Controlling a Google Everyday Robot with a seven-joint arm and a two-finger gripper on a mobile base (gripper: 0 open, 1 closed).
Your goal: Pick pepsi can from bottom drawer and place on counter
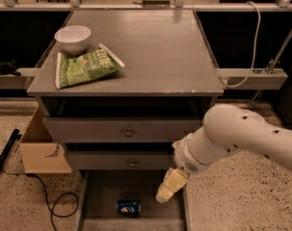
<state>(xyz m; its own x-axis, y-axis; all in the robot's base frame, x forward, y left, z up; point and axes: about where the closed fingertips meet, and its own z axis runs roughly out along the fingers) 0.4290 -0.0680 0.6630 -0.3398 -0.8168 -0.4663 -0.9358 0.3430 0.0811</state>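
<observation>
Soda first: the pepsi can (128, 207) lies on its side on the floor of the bottom drawer (103, 192), near the front and a little left of the middle. It is small and blue, with a pale round logo facing up and a silvery end at the left. Nothing touches it, and the grey drawer floor around it is bare.

That drawer is pulled well out from under the cabinet, which I take to be the point: it leaves the can open to a reach from above. The two knobbed drawers, the upper (128, 128) and the middle one (131, 160), sit closed.

The big white arm (242, 134) comes in from the right and bends down in front of the cabinet. Its yellowish end effector (170, 186) hangs over the right side of the open drawer, pointing down, just to the right of the can and above it, not touching. Whether it is released or clenched I cannot tell from where I stand; it carries nothing that I can see. My guess is that it is lining up for the grasp and needs to come left and lower.

Up on the tabletop (160, 52), a white bowl (73, 37) and a green chip bag (85, 67) crowd the left side. The middle and right look like the natural landing spot.
</observation>
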